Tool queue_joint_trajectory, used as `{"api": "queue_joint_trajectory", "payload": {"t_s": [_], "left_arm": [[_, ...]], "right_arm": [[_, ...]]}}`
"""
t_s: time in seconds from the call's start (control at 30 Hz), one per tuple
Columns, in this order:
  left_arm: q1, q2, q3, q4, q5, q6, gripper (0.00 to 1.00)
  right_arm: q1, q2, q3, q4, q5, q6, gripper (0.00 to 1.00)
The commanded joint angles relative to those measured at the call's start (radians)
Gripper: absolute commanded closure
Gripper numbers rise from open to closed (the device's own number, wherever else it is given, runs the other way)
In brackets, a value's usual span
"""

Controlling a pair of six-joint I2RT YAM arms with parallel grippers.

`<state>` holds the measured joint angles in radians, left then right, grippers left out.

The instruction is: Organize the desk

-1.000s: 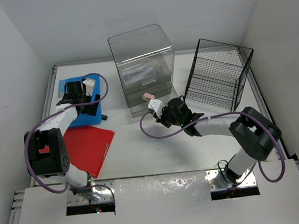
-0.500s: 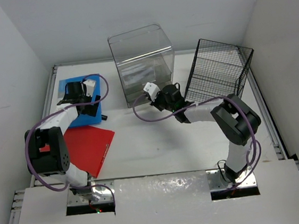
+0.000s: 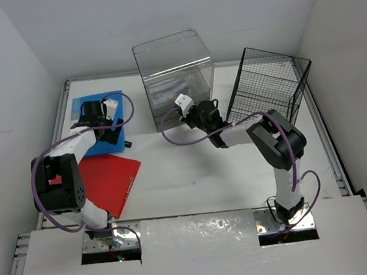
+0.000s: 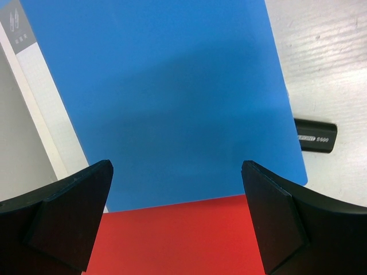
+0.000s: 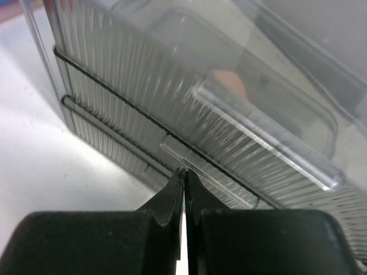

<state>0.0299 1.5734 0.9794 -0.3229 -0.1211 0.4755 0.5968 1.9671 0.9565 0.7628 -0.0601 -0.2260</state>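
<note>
The white desk [image 3: 194, 176] carries a blue folder [image 3: 93, 124] at the far left and a red folder [image 3: 112, 174] just in front of it. My left gripper [image 3: 107, 129] hovers open over both. In the left wrist view its jaws [image 4: 178, 166] stand wide above the line where the blue folder [image 4: 166, 97] meets the red folder [image 4: 172, 240], with nothing between them. My right gripper [image 3: 193, 113] is shut and empty. Its tips [image 5: 184, 171] press against the ribbed front of a drawer of the clear drawer box [image 5: 229, 114], just under the handle lip.
A small black stick [image 4: 315, 136] lies on the desk right of the blue folder. The clear drawer box [image 3: 177, 72] stands at the back centre, the black wire rack [image 3: 267, 89] to its right. A pinkish thing [image 5: 229, 83] shows through the drawer front. Grey rails edge the desk.
My right gripper has moved back and left to the drawer box, and the drawer that stuck out with the pink thing on it now sits pushed in. The left arm has not moved.
</note>
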Motion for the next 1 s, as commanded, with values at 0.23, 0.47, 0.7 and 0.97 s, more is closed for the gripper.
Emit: {"api": "queue_joint_trajectory", "payload": {"t_s": [0.23,0.47,0.7,0.97], "left_arm": [[0.01,-0.039,-0.048,-0.053,-0.017,0.144,0.06],[0.008,-0.116,-0.125,-0.065,-0.069,0.314,0.13],[-0.019,-0.176,-0.252,0.049,0.049,0.498,0.32],[-0.064,-0.21,-0.472,0.366,0.035,0.605,0.3]], "right_arm": [[-0.005,0.035,0.022,0.274,0.005,0.096,1.0],[-0.005,-0.054,-0.11,0.346,-0.059,0.189,1.0],[0.008,-0.105,-0.248,0.519,-0.127,0.272,1.0],[0.037,-0.162,-0.323,0.526,-0.155,0.238,1.0]]}}
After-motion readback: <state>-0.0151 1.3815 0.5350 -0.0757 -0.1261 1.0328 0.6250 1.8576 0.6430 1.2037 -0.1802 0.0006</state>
